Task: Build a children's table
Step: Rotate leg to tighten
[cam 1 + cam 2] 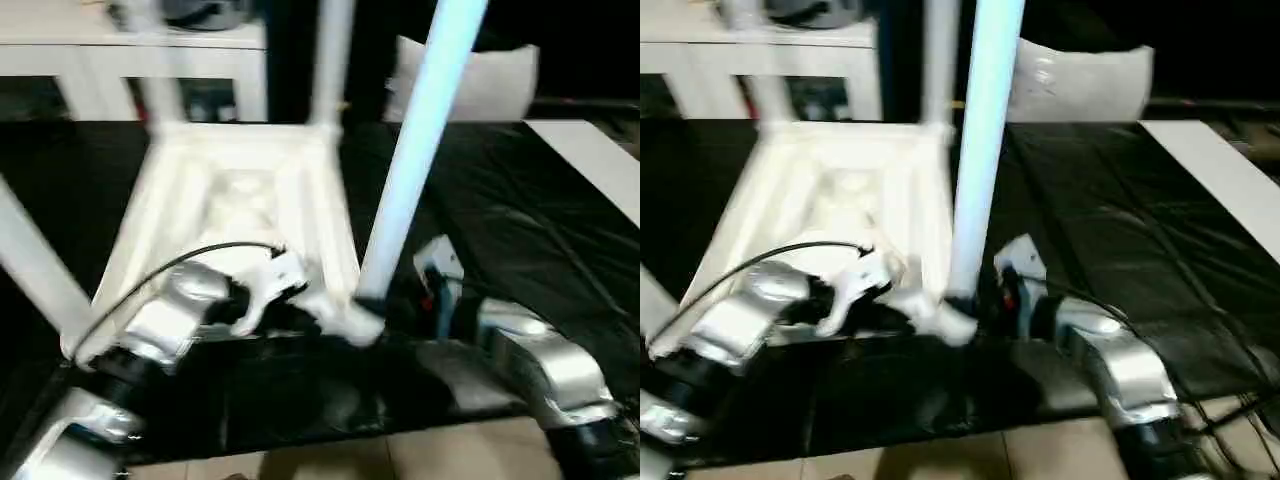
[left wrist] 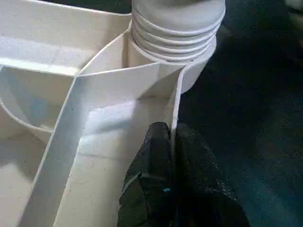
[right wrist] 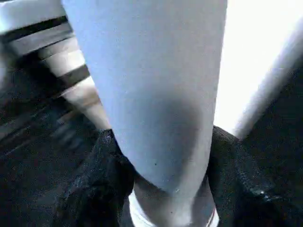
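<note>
- Your left gripper [image 2: 173, 156] is pinched shut on a rib of the upturned table top [image 1: 240, 190], lying on the black cloth [image 1: 520, 230].
- Your right gripper [image 3: 161, 189] clasps the fourth leg [image 1: 415, 150] low, at its corner socket [image 2: 177, 52].
- Risk: a tilted leg may cross-thread or bind.
- The pillow [image 1: 480, 80] and cabinet [image 1: 130, 50] stand behind, well clear.

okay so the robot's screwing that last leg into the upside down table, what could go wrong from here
1. The leg leans in the near corner socket with its threads still exposed; turned at that angle, it may cross-thread or jam.
2. The left gripper pinches only a thin rib of the table top, so the top may slip or rotate.
3. The right gripper holds the leg near its base; the long upper part could sway.
</note>
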Tool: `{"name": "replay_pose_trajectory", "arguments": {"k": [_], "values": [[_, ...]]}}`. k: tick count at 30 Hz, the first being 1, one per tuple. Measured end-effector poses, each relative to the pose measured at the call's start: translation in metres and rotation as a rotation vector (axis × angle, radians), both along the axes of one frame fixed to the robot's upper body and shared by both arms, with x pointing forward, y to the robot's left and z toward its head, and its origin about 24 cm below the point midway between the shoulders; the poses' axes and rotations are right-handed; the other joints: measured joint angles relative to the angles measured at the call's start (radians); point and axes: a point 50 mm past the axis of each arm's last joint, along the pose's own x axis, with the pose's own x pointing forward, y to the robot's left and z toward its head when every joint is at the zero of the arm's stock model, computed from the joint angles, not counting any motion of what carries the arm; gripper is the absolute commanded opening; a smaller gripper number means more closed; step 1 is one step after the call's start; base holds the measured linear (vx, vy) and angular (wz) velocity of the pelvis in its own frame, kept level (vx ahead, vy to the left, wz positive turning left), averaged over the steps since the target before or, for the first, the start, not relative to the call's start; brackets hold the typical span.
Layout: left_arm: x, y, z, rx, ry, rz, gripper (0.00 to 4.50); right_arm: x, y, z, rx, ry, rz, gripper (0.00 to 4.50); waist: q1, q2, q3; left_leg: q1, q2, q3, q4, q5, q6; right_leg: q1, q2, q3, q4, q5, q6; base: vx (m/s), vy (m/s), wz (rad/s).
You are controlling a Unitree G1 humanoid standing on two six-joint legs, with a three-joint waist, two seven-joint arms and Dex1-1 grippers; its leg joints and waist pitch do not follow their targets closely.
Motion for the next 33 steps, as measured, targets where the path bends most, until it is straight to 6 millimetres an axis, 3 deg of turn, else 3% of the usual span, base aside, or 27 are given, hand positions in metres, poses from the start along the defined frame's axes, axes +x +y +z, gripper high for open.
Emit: {"name": "replay_pose_trajectory", "arguments": {"k": [8,10,15,23,31,33], "values": [[0.014,-0.038,0.0,0.006,-0.086,0.248,0.0,0.029,0.025,0.003,-0.029,-0.017,-0.461,1.98,-0.003,0.004,0.001,-0.002,0.004,0.0,-0.005,0.002,-0.004,-0.005,0.004,0.0,-0.002,0.001,0.001,0.0,0.0,0.0],[0.015,-0.042,0.001,0.008,-0.107,0.247,0.0,0.031,0.026,0.004,-0.041,-0.036,-0.501,2.53,0.001,0.008,0.002,-0.003,0.004,0.0,-0.007,0.002,-0.004,-0.005,0.005,0.0,-0.005,0.001,0.002,0.0,0.0,0.0],[0.015,-0.046,0.004,0.004,-0.142,0.206,0.0,0.026,0.025,0.006,0.015,-0.055,-0.549,3.01,0.017,0.015,0.001,-0.015,0.005,0.0,-0.008,0.003,-0.004,-0.016,0.005,0.0,-0.007,0.006,0.01,0.0,0.0,0.0],[0.011,-0.033,0.003,-0.004,-0.151,0.086,0.0,0.004,0.003,0.003,0.017,-0.087,-0.359,3.68,0.036,0.019,0.004,-0.015,0.005,0.001,-0.008,0.005,-0.004,-0.017,0.004,0.0,-0.006,0.008,0.015,0.0,0.0,0.0],[0.001,-0.001,0.003,0.013,-0.149,-0.172,0.0,-0.016,-0.032,0.019,-0.045,-0.14,0.047,4.42,0.07,0.019,0.004,-0.015,0.006,0.001,-0.006,0.007,-0.004,-0.016,0.004,-0.001,-0.005,0.009,0.016,0.0,0.0,0.0],[-0.002,0.006,0.004,0.023,-0.13,-0.234,0.0,-0.02,-0.037,0.022,-0.057,-0.144,0.149,4.42,0.08,0.019,0.004,-0.015,0.006,0.002,-0.005,0.008,-0.003,-0.016,0.003,-0.001,-0.004,0.009,0.016,0.0,0.0,0.0]]}}
